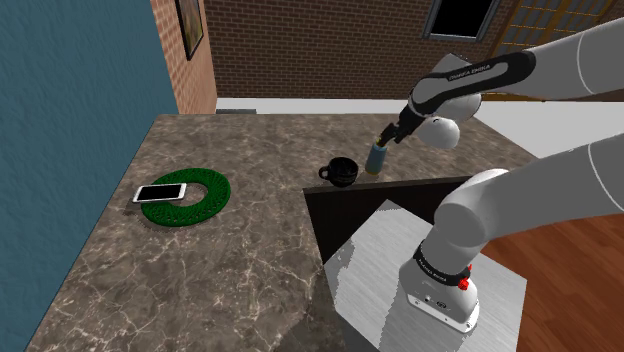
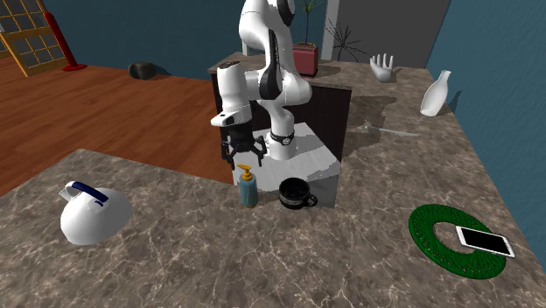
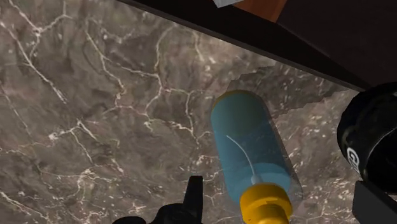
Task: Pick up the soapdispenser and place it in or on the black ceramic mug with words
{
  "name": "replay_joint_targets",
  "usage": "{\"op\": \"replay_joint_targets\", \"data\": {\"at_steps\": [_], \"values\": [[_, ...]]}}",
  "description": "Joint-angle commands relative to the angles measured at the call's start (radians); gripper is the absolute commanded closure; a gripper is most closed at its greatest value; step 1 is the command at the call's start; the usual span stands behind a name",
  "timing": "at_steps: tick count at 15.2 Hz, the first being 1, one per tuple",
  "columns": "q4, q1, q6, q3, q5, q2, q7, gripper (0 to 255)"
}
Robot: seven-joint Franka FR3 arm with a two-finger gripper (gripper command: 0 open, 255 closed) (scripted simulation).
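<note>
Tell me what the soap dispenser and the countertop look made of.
soap dispenser: see-through blue body, probably plastic, since a thin tube shows through it; its pump is opaque yellow, matte. countertop: dark brown stone, marble-like, with pale branching veins.

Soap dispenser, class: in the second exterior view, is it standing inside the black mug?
No, the soap dispenser stands upright on the counter beside the black mug.

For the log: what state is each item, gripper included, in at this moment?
Gripper: open, fingers astride the pump, not touching it.
Soap dispenser: upright on the counter, not held.
Black mug: upright beside the dispenser, nothing visible inside.
Phone: flat, screen up, lying across the green ring.
</note>
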Motion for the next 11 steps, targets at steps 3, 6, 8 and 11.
{"op": "replay_joint_targets", "data": {"at_steps": [3,6,8,11], "values": [[-0.011,0.041,0.090,-0.042,0.023,0.071,-0.024,0],[-0.016,0.072,0.140,-0.067,0.042,0.114,-0.038,0],[-0.016,0.072,0.140,-0.067,0.042,0.114,-0.038,0],[-0.016,0.072,0.140,-0.067,0.042,0.114,-0.038,0]]}}
